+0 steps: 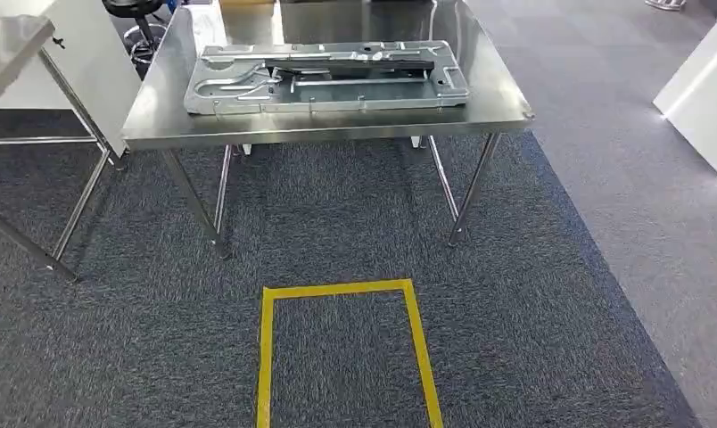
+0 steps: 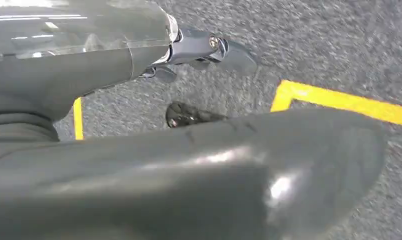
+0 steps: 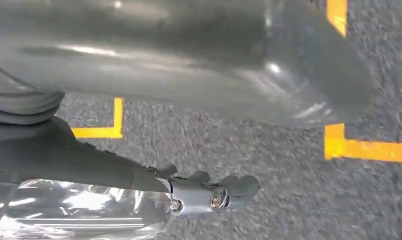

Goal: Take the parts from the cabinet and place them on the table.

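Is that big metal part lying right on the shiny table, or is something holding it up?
Touching. The head view shows the metal part lying flat on the steel table, its edges meeting the tabletop with no gap and nothing holding it.

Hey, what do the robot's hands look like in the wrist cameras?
The left hand and the right hand look alike: dark grey, rounded fingers joined by small silver screws. Each has a thick, glossy grey thumb, and a shiny silvery cover sits behind the fingers.

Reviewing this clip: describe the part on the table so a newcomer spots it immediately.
Find the steel table standing on grey carpet beyond the yellow tape outline. The part is the wide, flat, stamped metal panel lying across its top, the one ribbed, embossed object on that smooth surface.
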Tool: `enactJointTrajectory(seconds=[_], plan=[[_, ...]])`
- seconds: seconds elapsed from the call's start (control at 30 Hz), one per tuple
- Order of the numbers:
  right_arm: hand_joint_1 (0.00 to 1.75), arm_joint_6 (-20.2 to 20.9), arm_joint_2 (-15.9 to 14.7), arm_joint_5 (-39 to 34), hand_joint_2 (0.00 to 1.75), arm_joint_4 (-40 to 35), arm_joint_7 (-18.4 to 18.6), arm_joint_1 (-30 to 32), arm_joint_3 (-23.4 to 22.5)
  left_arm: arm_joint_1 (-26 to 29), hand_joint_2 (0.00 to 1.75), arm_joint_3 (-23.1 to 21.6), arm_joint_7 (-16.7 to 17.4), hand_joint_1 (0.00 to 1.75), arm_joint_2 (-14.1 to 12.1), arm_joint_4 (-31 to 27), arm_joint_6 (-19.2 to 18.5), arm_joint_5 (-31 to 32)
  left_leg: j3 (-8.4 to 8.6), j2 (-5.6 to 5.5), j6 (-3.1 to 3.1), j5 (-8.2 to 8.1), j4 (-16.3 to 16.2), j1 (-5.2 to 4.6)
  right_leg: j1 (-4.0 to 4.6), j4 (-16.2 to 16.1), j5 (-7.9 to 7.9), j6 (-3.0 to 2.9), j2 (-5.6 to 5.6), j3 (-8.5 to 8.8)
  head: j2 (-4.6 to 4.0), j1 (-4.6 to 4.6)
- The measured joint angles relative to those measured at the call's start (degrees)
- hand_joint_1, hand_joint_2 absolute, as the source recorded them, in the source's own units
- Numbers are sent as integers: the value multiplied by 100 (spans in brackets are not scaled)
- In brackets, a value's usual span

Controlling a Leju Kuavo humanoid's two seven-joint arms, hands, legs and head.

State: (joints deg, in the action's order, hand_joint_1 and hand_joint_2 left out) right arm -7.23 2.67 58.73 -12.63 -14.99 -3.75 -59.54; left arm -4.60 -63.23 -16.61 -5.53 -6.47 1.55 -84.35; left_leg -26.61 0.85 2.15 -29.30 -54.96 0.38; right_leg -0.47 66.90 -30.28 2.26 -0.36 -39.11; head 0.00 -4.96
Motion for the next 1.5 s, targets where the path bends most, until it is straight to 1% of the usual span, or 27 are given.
enactJointTrajectory(seconds=[0.03, 0.07, 0.1, 0.13, 0.2, 0.23, 0.27, 0.37, 0.4, 0.43, 0.47, 0.63, 0.67, 0.7, 0.77, 0.8, 0.9, 0.93, 0.97, 1.0, 1.03, 1.1, 1.13, 1.33, 1.37, 1.47, 1.5], plan=[[0, 0, 2, 0, 0, 0, -11, 1, 0, 10, 0, 0, 2, 0, 0, 0, -2, 0, -61, 0, 2, 43, -7, -8, -12, 521, -256, 28, 2, -185, 0, 0], [0, 0, 2, 0, 0, 0, -13, 6, -2, 17, 0, -2, 4, 0, 0, 0, -2, 0, -112, 1, -5, 76, -14, -11, -21, 848, -375, 45, 3, -275, 0, 0], [0, 0, 2, -2, 0, 0, -20, 13, -4, 23, 0, -2, 7, 0, -2, 0, -7, 0, -147, 0, -10, 99, -19, -11, -30, 866, -346, 49, 3, -228, 0, 0], [0, 0, 2, -2, 0, -2, -24, 18, -9, 29, 0, -4, 11, 0, -2, 0, -11, 0, -170, -1, -23, 117, -28, -9, -34, 615, -207, 50, 3, -25, 0, 0], [0, 0, 2, -2, 0, -2, -26, 15, -15, 26, 0, -9, 37, 0, 0, 0, -20, 0, -172, -3, -45, 132, -61, -7, -38, -474, 220, 16, 1, 660, 0, 0], [0, 0, 2, -2, 0, -2, -26, 10, -17, 23, 0, -9, 55, 0, 2, 0, -22, 0, -180, -3, -61, 136, -74, -8, -32, -934, 300, -24, 2, 937, 0, 0], [0, 0, 2, -2, 0, -2, -26, -2, -22, 21, 0, -11, 66, 0, 4, 0, -22, 0, -210, -3, -104, 125, -123, -57, 12, -1079, 242, -78, -2, 971, 0, 0], [0, 0, 0, -22, 0, -2, 111, 11, -52, 14, 0, -22, 92, 0, 4, 0, -24, 0, -230, 0, -194, 161, -98, -31, 35, -1050, 263, -180, 4, 916, 0, 0], [0, -2, 2, -26, 0, -2, 195, 10, -74, 11, 0, -35, 94, 0, 4, 0, -26, 0, -230, -1, -236, 150, -109, -51, -4, -1099, 298, -232, 4, 923, 0, 0], [0, -2, 11, -28, 0, 0, 265, 7, -90, 15, 0, -50, 98, 0, 2, 0, -35, 0, -284, -29, -254, 51, -226, -15, -16, -1125, 329, -275, -14, 929, 0, 0], [0, -4, 11, -31, 0, -2, 321, 0, -100, 11, 0, -65, 98, 0, 2, 0, -44, 0, -411, -32, -267, -153, -500, -14, -17, -1127, 337, -309, -17, 906, 0, -2], [0, -4, 11, -31, 0, -2, 330, -1, -105, 8, 0, -68, 98, 0, 2, 0, -44, 0, -468, -33, -270, -230, -628, -13, -16, -1124, 340, -314, -17, 901, 0, -2], [0, -11, 11, -31, 0, -2, 391, 7, -138, 13, 0, -87, 101, 0, 0, 0, -42, 0, -979, -34, -313, -742, -1756, 5, 5, -1111, 350, -330, -16, 857, 0, 0], [0, -11, 11, -35, 175, -2, 523, 12, -179, 29, 0, -96, 105, 0, 0, 0, -44, 0, -833, -32, -316, -350, -1478, 28, 10, -1051, 344, -320, -5, 838, 0, 0], [0, -11, 20, -35, 175, -2, 606, 10, -199, 20, 0, -96, 105, 0, -4, 0, -44, 0, -304, -34, -280, 124, -376, 33, 10, -988, 315, -277, 3, 824, 0, 0], [0, -11, 22, -37, 175, -2, 619, 7, -216, 10, 0, -96, 109, 0, -4, 0, -44, 0, -273, -36, -249, 17, -240, 9, 48, -946, 300, -242, 4, 798, 0, 0], [0, -11, 22, -35, 175, -2, 656, 9, -245, 35, 0, -96, 111, 0, -4, 0, -44, 0, -324, -38, -162, 59, -262, -19, 32, -954, 334, -153, 9, 771, 0, 0], [0, -13, 20, -33, 175, -2, 684, 8, -254, 33, 0, -96, 114, 0, -4, 0, -44, 0, -326, -37, -106, 93, -227, -6, 31, -955, 338, -106, 9, 772, 0, 0], [0, -22, 17, -28, 175, -2, 704, 9, -264, 20, 0, -98, 111, 0, -2, 0, -46, 0, -296, -29, -65, 127, -204, 19, 6, -879, 270, -66, 14, 758, 0, 0], [0, -42, 20, -15, 175, 0, 721, 10, -267, 13, 0, -98, 111, 0, -4, 0, -50, 0, -319, -49, -121, 91, -226, -26, 37, -897, 239, -143, 10, 737, 0, 0], [0, -78, 22, -13, 175, 0, 793, 3, -267, 17, 0, -101, 111, 0, -4, 0, -57, 0, -335, -44, -102, 90, -257, -29, 31, -956, 371, -288, 8, 746, 0, -2], [0, -111, 24, -11, 175, 0, 879, 5, -271, 14, 0, -105, 111, 0, -7, 0, -63, 0, -340, -44, -95, 93, -255, -38, 21, -964, 357, -209, 13, 748, 0, 0], [0, -96, 24, -13, 0, 0, 905, 6, -280, 12, 0, -107, 118, 0, -9, 0, -63, 0, -341, -44, -89, 96, -258, -39, 20, -970, 359, -208, 12, 748, 0, 0], [0, 9, 24, -30, 0, 0, 885, 4, -321, 9, 0, -107, 199, 0, -9, 0, -41, 0, -353, -44, -80, 101, -265, -49, 11, -991, 392, -147, 13, 745, 0, 0], [0, 9, 24, -33, 0, 0, 885, 4, -323, 9, 175, -107, 203, 0, -9, 0, -42, 0, -355, -44, -80, 101, -265, -50, 10, -992, 394, -129, 13, 743, 0, 0], [0, 11, 24, -35, 0, 0, 883, 4, -328, 7, 175, -105, 203, 0, -9, 0, -33, 0, -357, -44, -80, 101, -266, -49, 11, -993, 393, -107, 13, 738, 0, 0], [0, 15, 24, -39, 175, 0, 881, 4, -330, 5, 175, -105, 205, 0, -11, 0, -15, 0, -357, -44, -80, 101, -265, -49, 11, -992, 392, -106, 13, 736, 0, 0]])
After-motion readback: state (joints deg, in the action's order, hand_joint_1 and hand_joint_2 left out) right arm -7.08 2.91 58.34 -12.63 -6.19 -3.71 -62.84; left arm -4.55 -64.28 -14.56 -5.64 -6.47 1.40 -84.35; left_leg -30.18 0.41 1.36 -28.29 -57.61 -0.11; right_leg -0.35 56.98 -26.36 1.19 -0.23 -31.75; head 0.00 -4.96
